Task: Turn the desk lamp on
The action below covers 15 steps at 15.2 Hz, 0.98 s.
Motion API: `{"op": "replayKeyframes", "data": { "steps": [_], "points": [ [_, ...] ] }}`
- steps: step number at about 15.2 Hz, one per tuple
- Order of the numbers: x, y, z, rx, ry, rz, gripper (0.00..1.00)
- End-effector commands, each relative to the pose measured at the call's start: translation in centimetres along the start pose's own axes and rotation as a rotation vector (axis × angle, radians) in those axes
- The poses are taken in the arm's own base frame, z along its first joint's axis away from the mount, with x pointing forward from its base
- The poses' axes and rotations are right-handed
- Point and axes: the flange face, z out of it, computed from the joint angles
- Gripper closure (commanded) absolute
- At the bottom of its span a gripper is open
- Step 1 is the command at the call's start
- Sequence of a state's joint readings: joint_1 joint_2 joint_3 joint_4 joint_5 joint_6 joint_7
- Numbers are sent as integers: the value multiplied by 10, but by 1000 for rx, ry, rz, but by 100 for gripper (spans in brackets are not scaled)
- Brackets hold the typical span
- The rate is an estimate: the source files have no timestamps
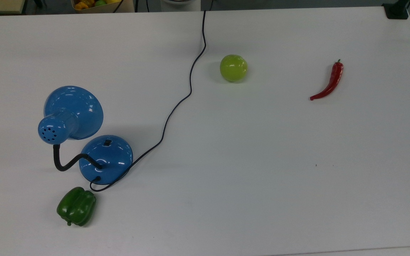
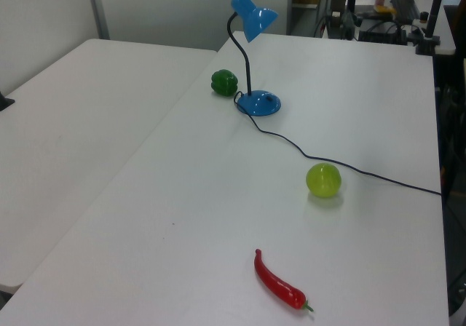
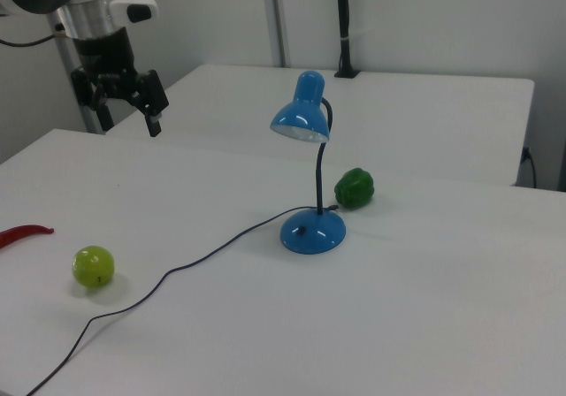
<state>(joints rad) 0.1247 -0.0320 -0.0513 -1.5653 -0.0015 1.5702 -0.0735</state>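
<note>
The white table is seen with the blue desk lamp at the top view's left, beside a green pepper. The gripper is held high, fingers spread, grasping nothing.

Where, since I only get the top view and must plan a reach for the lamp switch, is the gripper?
Observer: In the right view the gripper hangs above the table at the right view's upper left, fingers apart, well away from the desk lamp.
Operator: Does the lamp look lit underneath?
Observer: The shade shows no glow in its opening in the right view; it looks off.
Operator: How does the shade sit over the base?
Observer: In the left view the gooseneck rises upright and carries the shade high above the base.
</note>
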Motion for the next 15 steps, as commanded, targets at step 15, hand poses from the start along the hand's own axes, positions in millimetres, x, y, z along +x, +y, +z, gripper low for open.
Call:
{"op": "replayKeyframes", "data": {
  "steps": [15],
  "points": [
    [-1,-1,3,16,37,-50,1]
  ]
}}
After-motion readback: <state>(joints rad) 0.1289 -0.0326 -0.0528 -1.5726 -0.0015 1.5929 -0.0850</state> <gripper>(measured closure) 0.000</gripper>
